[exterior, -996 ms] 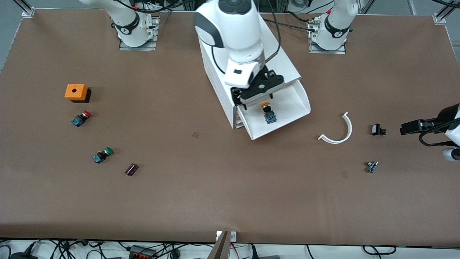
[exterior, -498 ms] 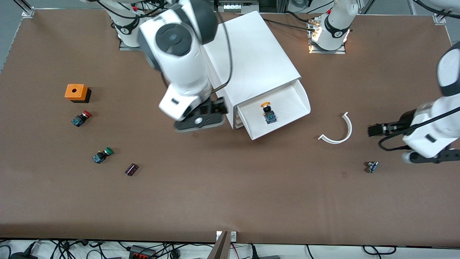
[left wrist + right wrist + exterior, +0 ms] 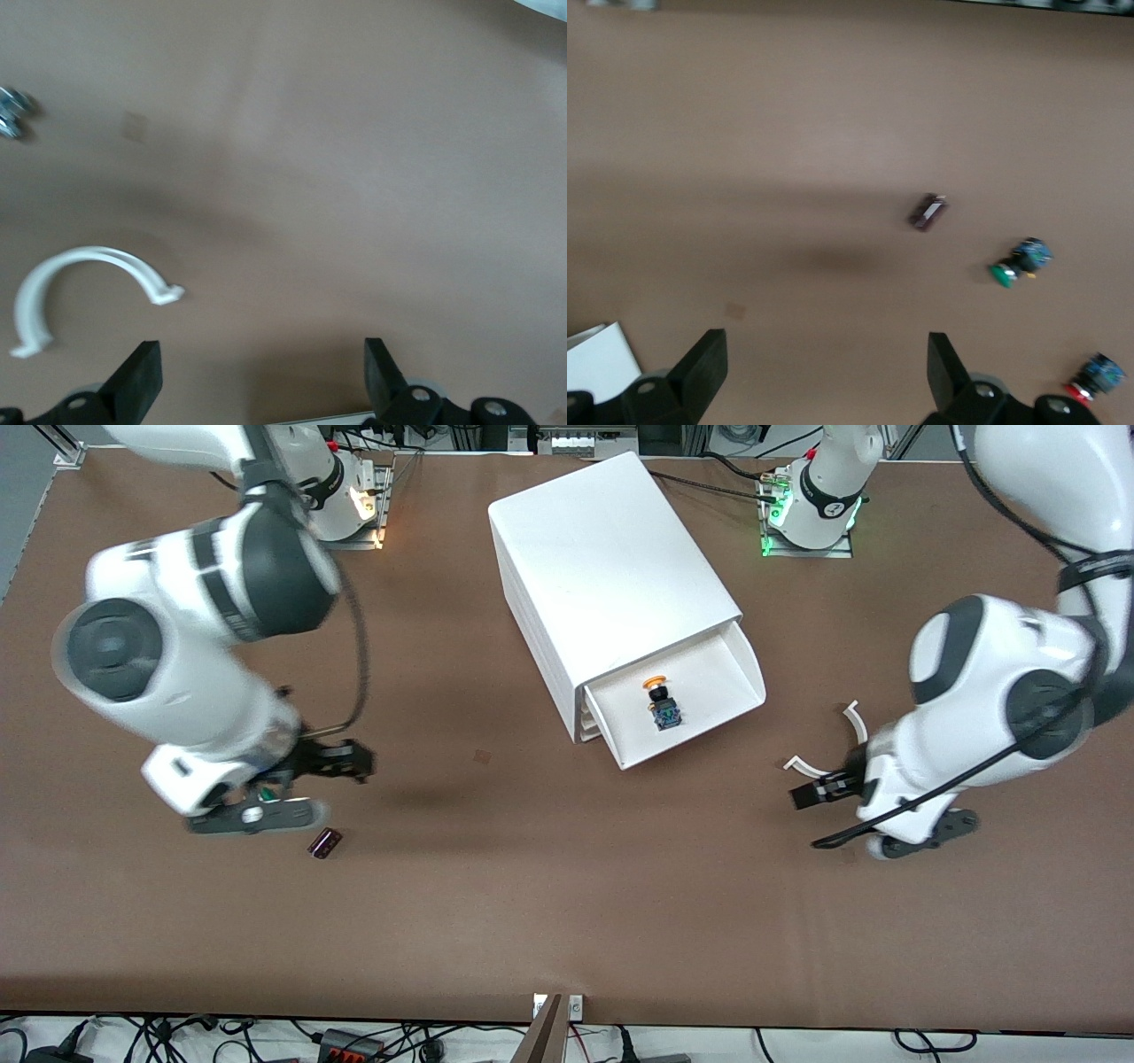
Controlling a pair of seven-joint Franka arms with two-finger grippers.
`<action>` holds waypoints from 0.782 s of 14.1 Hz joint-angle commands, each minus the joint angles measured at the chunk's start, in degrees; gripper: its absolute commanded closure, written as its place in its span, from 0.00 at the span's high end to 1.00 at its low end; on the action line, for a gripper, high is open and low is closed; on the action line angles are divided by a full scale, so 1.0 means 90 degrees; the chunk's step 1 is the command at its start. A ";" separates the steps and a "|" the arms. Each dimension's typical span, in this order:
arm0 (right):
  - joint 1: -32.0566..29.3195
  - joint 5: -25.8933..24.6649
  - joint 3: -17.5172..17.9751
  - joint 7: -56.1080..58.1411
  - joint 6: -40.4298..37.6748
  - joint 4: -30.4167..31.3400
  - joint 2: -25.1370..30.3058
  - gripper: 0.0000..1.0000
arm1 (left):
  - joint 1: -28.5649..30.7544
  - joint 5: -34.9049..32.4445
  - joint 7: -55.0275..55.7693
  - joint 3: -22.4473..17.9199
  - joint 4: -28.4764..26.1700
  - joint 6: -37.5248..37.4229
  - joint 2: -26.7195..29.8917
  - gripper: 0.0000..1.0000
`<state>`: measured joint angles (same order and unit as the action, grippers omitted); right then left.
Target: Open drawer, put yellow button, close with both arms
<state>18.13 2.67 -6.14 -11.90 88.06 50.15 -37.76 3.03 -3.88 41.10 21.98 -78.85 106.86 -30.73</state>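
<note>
1. The brown table [image 3: 567, 921] fills the front view, with both arm bases along its 12 o'clock edge.
2. The white cabinet [image 3: 602, 558] stands near that edge, its front facing about 5 o'clock in the front view.
3. The right arm [image 3: 177, 655] bends high over its own end of the table, at about 8 o'clock from the cabinet. The left arm [image 3: 1001, 691] bends high over its end, at about 4 o'clock from the cabinet.
4. The drawer [image 3: 718, 677], topmost of the cabinet, is pulled out toward 5 o'clock and stands open.
5. The right gripper [image 3: 361, 762] [image 3: 822, 354] hangs over bare table with its fingers spread wide and nothing between them.
6. The left gripper [image 3: 802, 795] [image 3: 261, 363] hangs over the table just beside a white curved clip, also spread wide and empty.
7. The white curved clip [image 3: 858, 724] [image 3: 89, 257] lies flat on the table at about 3 o'clock from the drawer, partly covered by the left arm in the front view.
8. The yellow button [image 3: 661, 701] lies inside the open drawer, near the middle of its floor, with its cap toward 12 o'clock.
9. A green-capped button [image 3: 1017, 264] and a red-capped button [image 3: 1094, 379] lie on the table at the right arm's end, apart from each other.
10. A small dark component [image 3: 324, 842] [image 3: 928, 212] lies at about 6 o'clock from the right gripper.
11. A tiny blue-grey part [image 3: 13, 111] shows at the edge of the left wrist view, well apart from the clip.
</note>
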 commanded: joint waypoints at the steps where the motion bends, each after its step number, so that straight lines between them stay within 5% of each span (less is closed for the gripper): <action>1: -0.0664 0.0026 0.0145 0.0207 -0.0243 0.0131 0.0123 1.00 | -0.0178 -0.0037 0.0726 0.0146 -0.0574 0.0635 0.0153 1.00; 7: -0.1300 0.0007 0.0126 0.0853 -0.0468 0.0227 0.0366 1.00 | -0.0902 -0.0487 0.1732 0.0175 -0.0847 0.0783 0.0015 1.00; 11: -0.1867 -0.0003 0.0204 0.0930 0.0164 0.2021 0.1731 1.00 | -0.0932 -0.0458 0.1810 0.0419 -0.1414 0.0910 0.0298 1.00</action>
<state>4.50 2.67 -5.99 -5.05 85.46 55.98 -31.80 -6.12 -6.74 55.84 24.13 -87.61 113.85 -31.25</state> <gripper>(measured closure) 0.000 0.000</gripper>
